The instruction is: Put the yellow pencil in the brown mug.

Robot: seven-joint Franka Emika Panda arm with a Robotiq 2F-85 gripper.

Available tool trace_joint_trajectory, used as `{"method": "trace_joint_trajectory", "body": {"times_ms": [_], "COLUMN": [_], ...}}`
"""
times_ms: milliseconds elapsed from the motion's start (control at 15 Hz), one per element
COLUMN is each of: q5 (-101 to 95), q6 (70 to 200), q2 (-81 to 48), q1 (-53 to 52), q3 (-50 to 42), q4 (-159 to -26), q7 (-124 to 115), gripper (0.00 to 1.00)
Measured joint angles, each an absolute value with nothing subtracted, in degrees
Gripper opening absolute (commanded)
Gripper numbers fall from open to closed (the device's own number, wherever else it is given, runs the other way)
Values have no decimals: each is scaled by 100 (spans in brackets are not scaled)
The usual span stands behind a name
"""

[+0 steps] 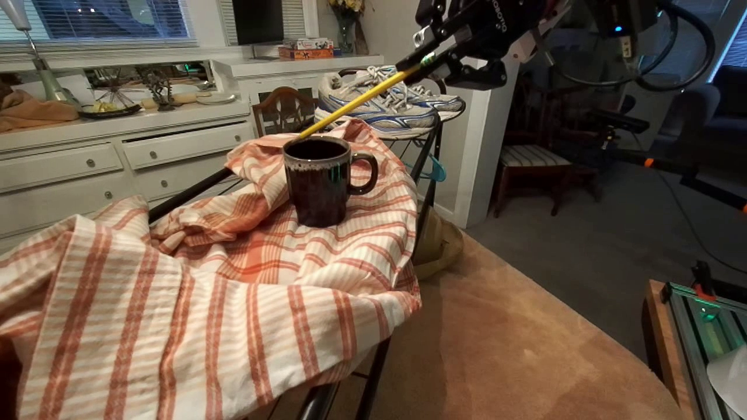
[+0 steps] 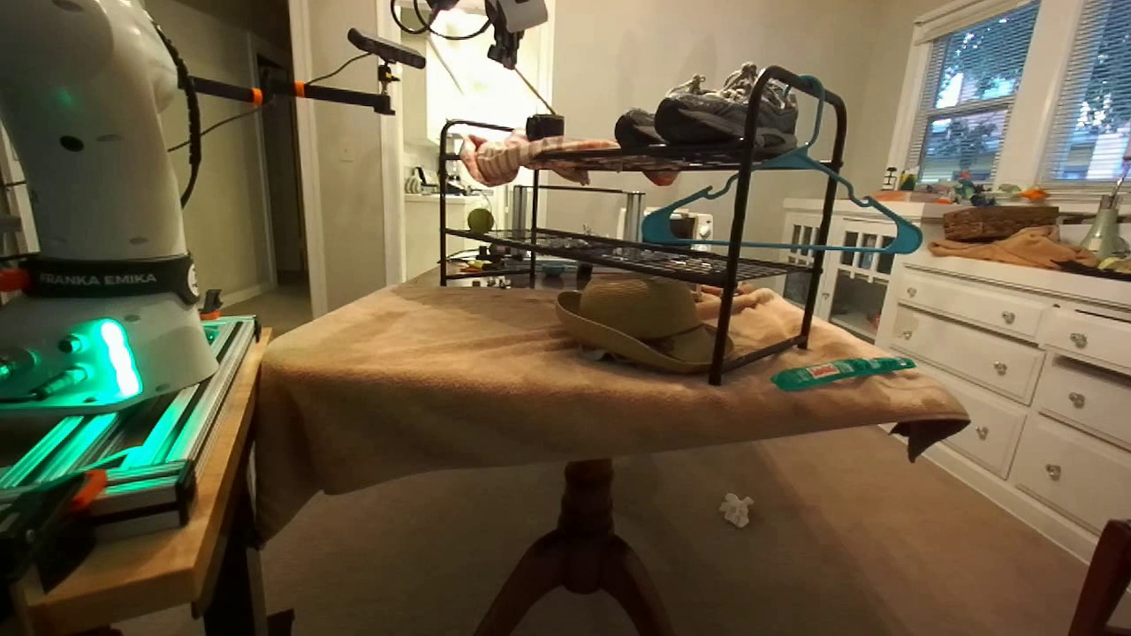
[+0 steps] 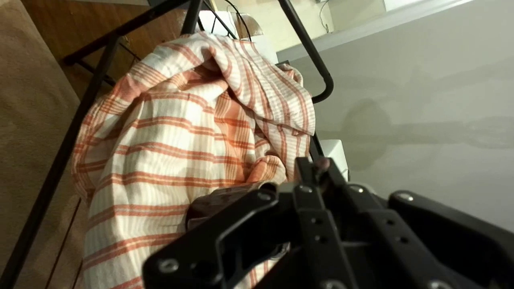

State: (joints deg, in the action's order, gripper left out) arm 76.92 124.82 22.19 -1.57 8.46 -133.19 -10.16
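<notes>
While a brown mug (image 1: pixel 318 189) stands upright on a rumpled striped cloth (image 1: pixel 233 326), the robot's gripper (image 1: pixel 410 69) holds a yellow pencil (image 1: pixel 353 105) on a slant above it, fingers (image 3: pixel 306 196) clamped narrow around the pencil's upper end. Mug and cloth occupy the top shelf of a black metal rack (image 2: pixel 740 221), near a pair of running shoes (image 1: pixel 379 114). In both exterior views the pencil angles down to the outline of the mug's rim; whether its lower end touches that rim, lies just behind it or is slightly inside cannot be told from these angles. The wrist view offers little help, with the gripper's bulk hiding much of the mug and little of the pencil to be made out. By all appearances the job is well advanced: the pencil is in the grip and lined up close to its destination. Likely left to do is bringing the lower end over the mouth, if it is not there already, tipping the pencil more upright, lowering it in and letting go. With the grip not yet released, the task looks unfinished.
</notes>
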Motion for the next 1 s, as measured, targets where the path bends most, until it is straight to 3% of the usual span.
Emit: {"method": "trace_joint_trajectory", "body": {"times_ms": [1000], "q5": [7397], "q6": [12482], "q2": [1933], "q1": [-158], "q3": [848], "q4": [-13187], "q7": [-1794], "gripper": [2]}}
